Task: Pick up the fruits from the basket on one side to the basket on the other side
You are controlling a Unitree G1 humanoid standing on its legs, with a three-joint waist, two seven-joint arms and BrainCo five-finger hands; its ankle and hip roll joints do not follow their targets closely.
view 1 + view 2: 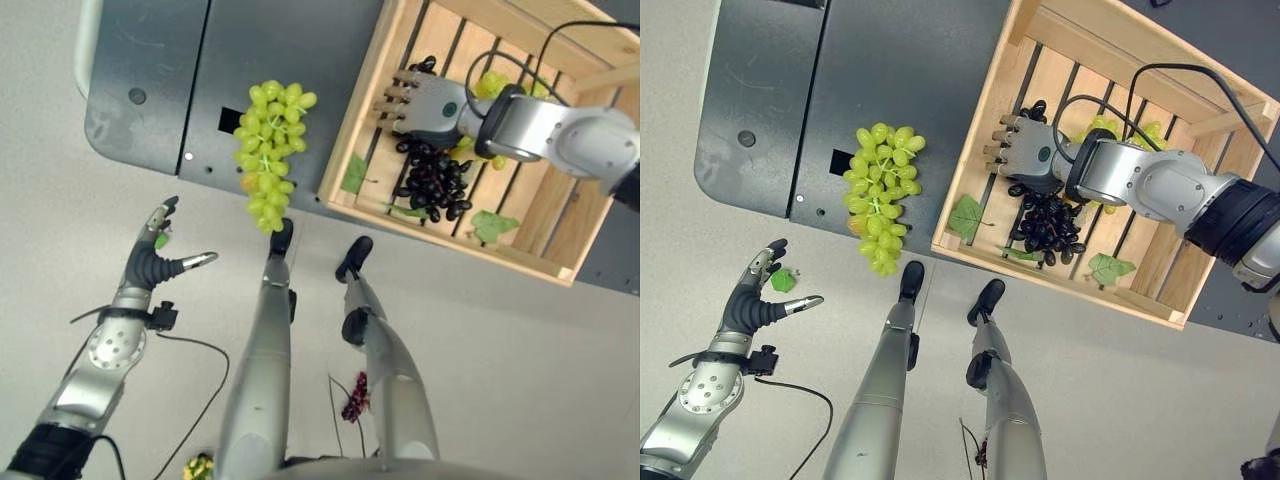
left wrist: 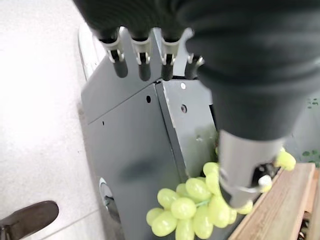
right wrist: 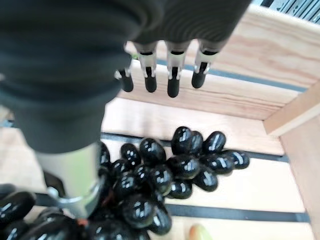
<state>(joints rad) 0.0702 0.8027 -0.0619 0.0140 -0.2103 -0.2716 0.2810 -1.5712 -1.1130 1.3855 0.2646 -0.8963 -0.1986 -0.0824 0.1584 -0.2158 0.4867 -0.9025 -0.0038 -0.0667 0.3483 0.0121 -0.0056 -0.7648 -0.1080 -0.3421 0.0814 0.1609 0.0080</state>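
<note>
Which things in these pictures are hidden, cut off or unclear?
- Green grapes in the crate: mostly behind the right arm, eye views.
- Crate: far corner cut by the picture edge, left eye view.
- Green grapes on the grey plate: partly behind the left hand's thumb, left wrist view.
- Black grapes: partly covered by the right hand, eye views.

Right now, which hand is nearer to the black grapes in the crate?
Right. The right hand hovers inside the wooden crate directly over the black grapes, fingers open. The left hand is off over the floor, to the left of the green grapes.
</note>
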